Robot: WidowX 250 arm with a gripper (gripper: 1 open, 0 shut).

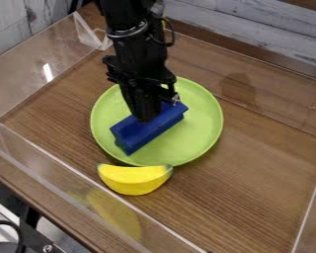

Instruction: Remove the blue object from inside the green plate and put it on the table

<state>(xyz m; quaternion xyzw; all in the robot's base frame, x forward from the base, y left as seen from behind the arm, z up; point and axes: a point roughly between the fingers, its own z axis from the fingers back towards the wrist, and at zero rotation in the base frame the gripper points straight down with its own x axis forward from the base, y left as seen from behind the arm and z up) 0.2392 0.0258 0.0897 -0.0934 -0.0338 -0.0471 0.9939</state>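
Observation:
The blue object lies aslant inside the green plate, its lower end toward the plate's front left. My gripper comes straight down from above and its black fingers stand close together, above the block's upper middle. The block still rests on the plate. The plate sits on the brown wood table.
A yellow banana-shaped toy lies on the table just in front of the plate's rim. Clear acrylic walls border the tabletop on the left, front and right. Bare wood lies to the right of the plate.

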